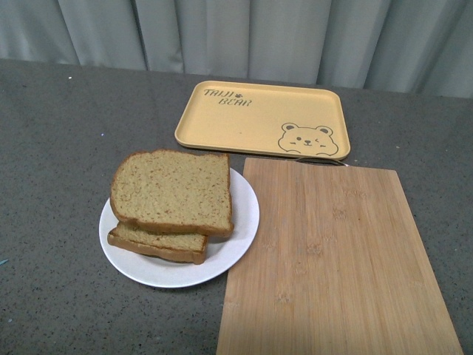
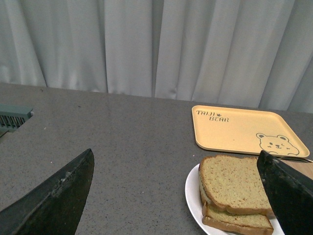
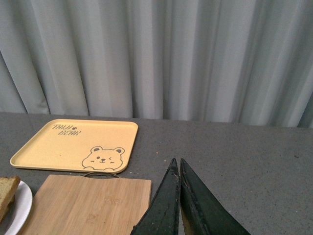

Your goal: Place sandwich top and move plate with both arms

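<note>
— Grey tabletop (image 1: 59, 133), pale curtain (image 1: 222, 29) behind. Bread position?
— Top slice (image 1: 174, 191) lies askew on a lower slice (image 1: 159, 244), both on the white plate (image 1: 240, 222), at 9 o'clock of the wooden board (image 1: 332, 259). Yellow tray (image 1: 259, 115) at the board's 12 o'clock.
— Tools?
— Left tool (image 2: 175, 154) spread wide, empty. Right tool (image 3: 177, 161) pinched closed, empty.

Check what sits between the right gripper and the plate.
The wooden cutting board lies between the shut right gripper and the plate, with nothing on the board. The right wrist view shows it.
</note>
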